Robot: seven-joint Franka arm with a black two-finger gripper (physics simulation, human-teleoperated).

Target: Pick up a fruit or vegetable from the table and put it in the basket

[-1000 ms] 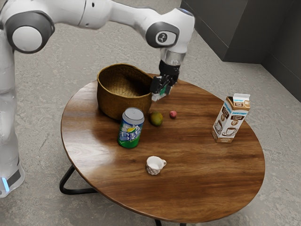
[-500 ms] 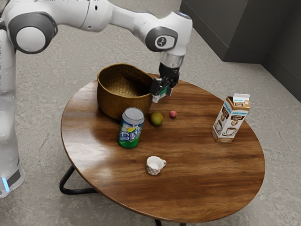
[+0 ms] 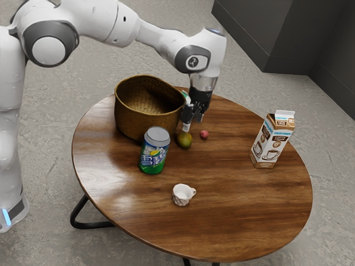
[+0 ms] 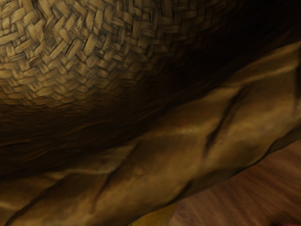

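This looks like a room in a home, perhaps a dining or sitting area; which of these, I cannot tell. The round wooden worktop [image 3: 238,199] stands on a slim black frame [image 3: 93,225], like household furniture. It carries domestic things: a woven basket [image 3: 141,123], a drink can [image 3: 153,156], a coffee creamer carton [image 3: 272,141], a little white cup [image 3: 181,195] and a greenish-brown fruit [image 3: 184,141]. The floor [image 3: 249,88] is mottled grey, like concrete, and meets dark, seamed panelling [image 3: 255,33].
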